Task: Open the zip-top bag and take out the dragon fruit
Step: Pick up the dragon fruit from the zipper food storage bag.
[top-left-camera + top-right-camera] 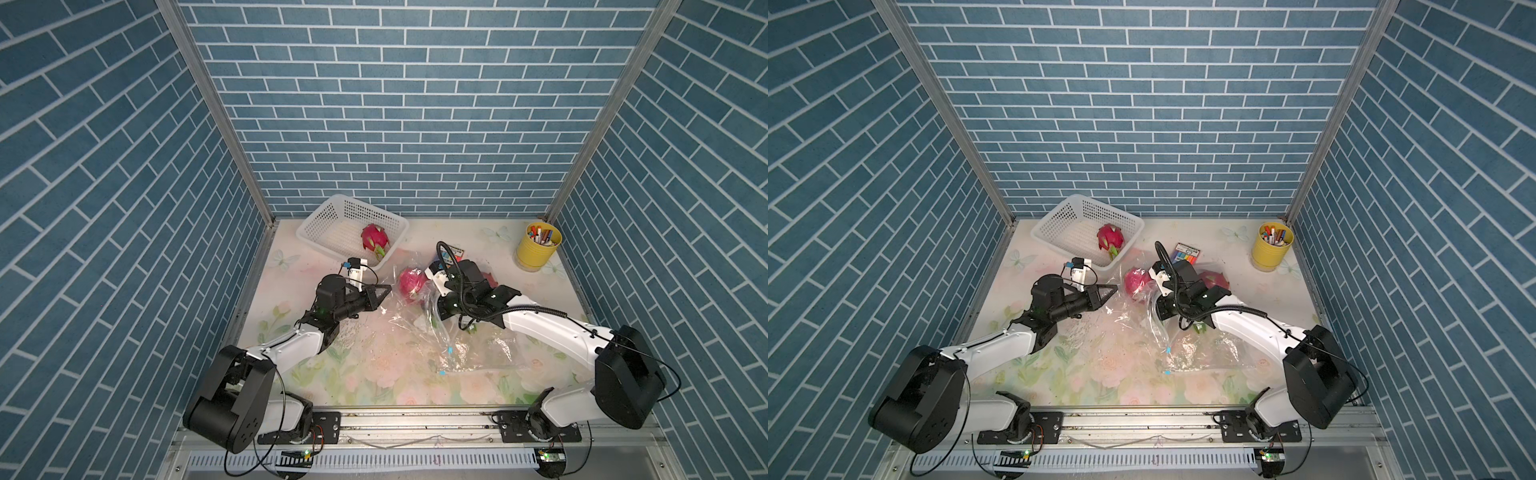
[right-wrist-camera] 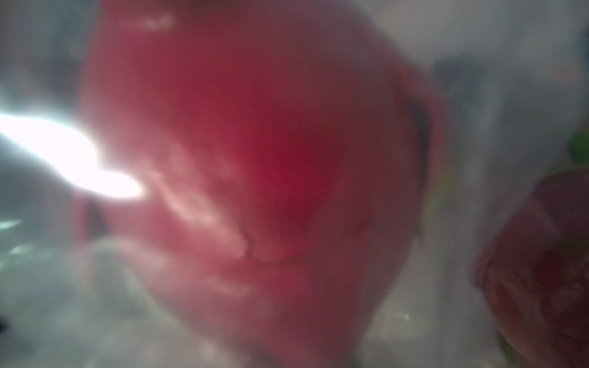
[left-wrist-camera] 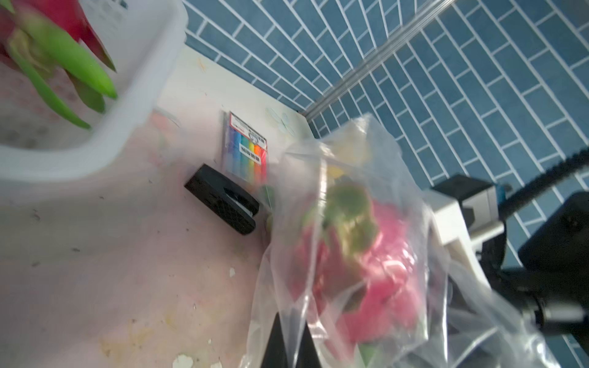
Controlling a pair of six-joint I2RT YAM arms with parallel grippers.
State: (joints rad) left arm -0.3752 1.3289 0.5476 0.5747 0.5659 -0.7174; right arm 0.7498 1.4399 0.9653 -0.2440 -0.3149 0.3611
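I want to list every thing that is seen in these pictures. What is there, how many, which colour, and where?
dragon fruit: three, pink; in bag, in basket, behind right wrist.
zip-top bag: one sure, clear, table centre.
basket: one, white, back left.
tin: one, yellow, back right, holding markers.
marker pack: one, multicoloured, behind right arm.
black object: one, beside the pack; unidentified.
table: one, floral.
left gripper: black, shut on the bag's edge.
right gripper: black, at the bag; jaws hidden.
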